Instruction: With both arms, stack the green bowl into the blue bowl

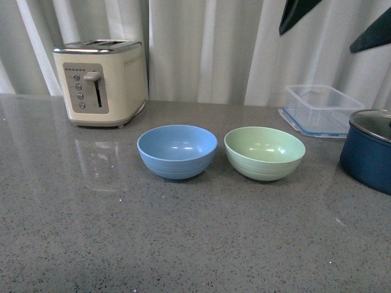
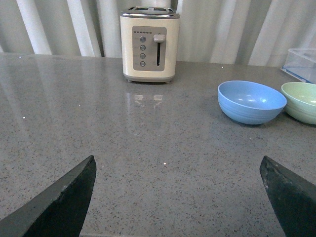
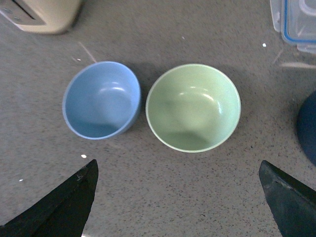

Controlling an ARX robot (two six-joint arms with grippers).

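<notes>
The blue bowl (image 1: 177, 150) and the green bowl (image 1: 264, 152) stand upright and empty, side by side and a little apart, in the middle of the grey counter. My right gripper (image 1: 335, 23) is open and empty, high above the green bowl; only its two dark fingertips show at the top right of the front view. In the right wrist view it (image 3: 177, 197) looks down on the green bowl (image 3: 193, 107) and the blue bowl (image 3: 101, 99). My left gripper (image 2: 177, 197) is open and empty, low over bare counter, left of the blue bowl (image 2: 251, 101) and the green bowl (image 2: 301, 101).
A cream toaster (image 1: 101, 81) stands at the back left. A clear plastic container with a blue-rimmed lid (image 1: 321, 109) sits at the back right. A dark navy pot with a glass lid (image 1: 370, 148) is at the right edge, close to the green bowl.
</notes>
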